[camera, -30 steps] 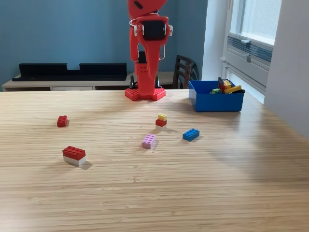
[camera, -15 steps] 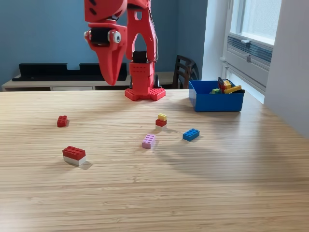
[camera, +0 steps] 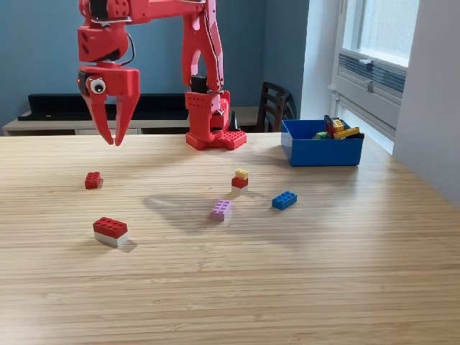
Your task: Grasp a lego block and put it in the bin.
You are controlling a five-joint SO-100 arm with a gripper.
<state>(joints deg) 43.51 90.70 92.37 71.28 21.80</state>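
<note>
Blue walls and a bright window frame a pale wooden worktop [camera: 230, 287]. From the exterior view, the red arm's gripper [camera: 110, 141] hangs in the air on the left with its fingers [camera: 123, 122] closed and empty, above and behind a small red block [camera: 92, 180].

If it drops from here it could land off-centre, since the block is low and small; a finger tip may nudge it aside or pin only a corner, and it could slip out on the long carry across.

At the right rear stands the blue bin [camera: 321, 151], shallow, open-topped, already holding several bricks.
</note>
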